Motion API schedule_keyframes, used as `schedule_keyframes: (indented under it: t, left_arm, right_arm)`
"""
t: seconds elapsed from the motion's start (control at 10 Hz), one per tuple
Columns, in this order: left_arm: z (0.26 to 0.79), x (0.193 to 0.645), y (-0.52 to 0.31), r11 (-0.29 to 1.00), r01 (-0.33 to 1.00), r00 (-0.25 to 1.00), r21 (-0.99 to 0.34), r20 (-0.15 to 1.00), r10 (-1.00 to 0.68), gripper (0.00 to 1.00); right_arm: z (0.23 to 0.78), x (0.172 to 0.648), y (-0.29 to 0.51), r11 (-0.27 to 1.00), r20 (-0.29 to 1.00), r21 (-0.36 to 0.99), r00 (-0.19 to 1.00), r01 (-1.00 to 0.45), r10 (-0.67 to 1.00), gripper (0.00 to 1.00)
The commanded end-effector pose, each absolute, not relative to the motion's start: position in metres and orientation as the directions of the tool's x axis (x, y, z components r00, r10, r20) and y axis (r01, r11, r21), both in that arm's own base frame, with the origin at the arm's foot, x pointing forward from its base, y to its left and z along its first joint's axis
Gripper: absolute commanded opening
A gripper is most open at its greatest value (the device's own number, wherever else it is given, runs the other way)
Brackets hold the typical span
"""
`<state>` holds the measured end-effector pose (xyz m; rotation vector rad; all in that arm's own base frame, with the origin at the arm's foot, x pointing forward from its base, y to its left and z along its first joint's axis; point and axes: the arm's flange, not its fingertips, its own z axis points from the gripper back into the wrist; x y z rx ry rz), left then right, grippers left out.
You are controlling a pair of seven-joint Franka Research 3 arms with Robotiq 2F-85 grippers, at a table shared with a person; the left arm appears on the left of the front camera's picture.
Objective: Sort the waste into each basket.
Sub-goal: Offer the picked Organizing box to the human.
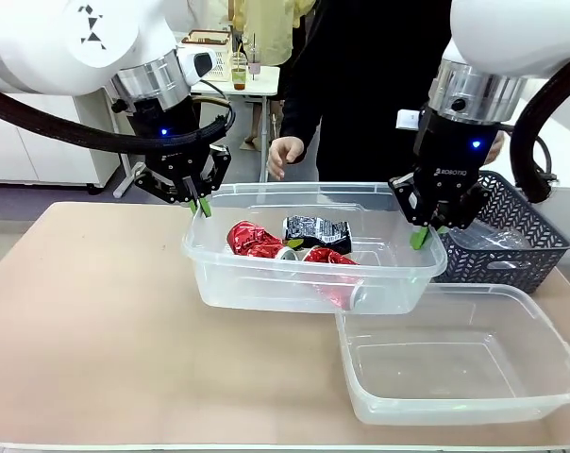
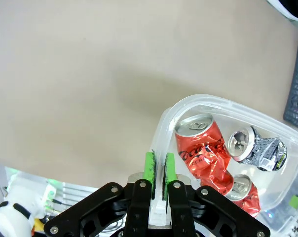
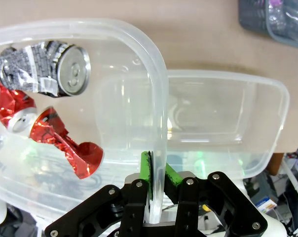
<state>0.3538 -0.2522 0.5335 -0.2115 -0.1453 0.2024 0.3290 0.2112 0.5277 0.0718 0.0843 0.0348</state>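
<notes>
Crushed red cans (image 1: 252,241) are glossy, crinkled metal; the far tub (image 1: 257,283) and near tub (image 1: 427,408) are clear, smooth plastic; the tabletop (image 1: 96,321) looks matt.

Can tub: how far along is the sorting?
Done: three crushed cans lie in the far clear tub. In hand: left gripper and right gripper are shut on that tub's rim. Left: near clear tub holds nothing; clear plastic waste sits in the dark basket.

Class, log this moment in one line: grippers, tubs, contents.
left gripper: shut on can tub rim | right gripper: shut on opposite rim | can tub: three crushed cans | second tub: empty
</notes>
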Motion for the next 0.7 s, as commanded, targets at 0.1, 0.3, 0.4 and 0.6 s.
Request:
schedule_keyframes:
  t: [0.1,0.3,0.4,0.6]
  left_arm:
    - [0.539,0.357,-0.254,0.952,-0.194,0.965,-0.237,0.128,0.228,0.09]
    - [0.539,0.357,-0.254,0.952,-0.194,0.965,-0.237,0.128,0.228,0.09]
    - [0.534,0.354,-0.252,0.958,-0.184,0.969,-0.222,0.121,0.214,0.09]
    - [0.549,0.414,-0.245,0.938,-0.230,0.935,-0.260,0.207,0.287,0.09]
  right_arm:
    - [0.530,0.325,0.214,0.996,-0.084,0.078,0.995,-0.050,0.056,0.05]
    - [0.530,0.325,0.214,0.996,-0.084,0.078,0.995,-0.050,0.056,0.05]
    - [0.528,0.329,0.211,0.997,-0.083,0.073,0.996,-0.032,0.038,0.05]
    - [0.542,0.399,0.234,0.988,-0.062,0.119,0.992,-0.100,0.108,0.05]
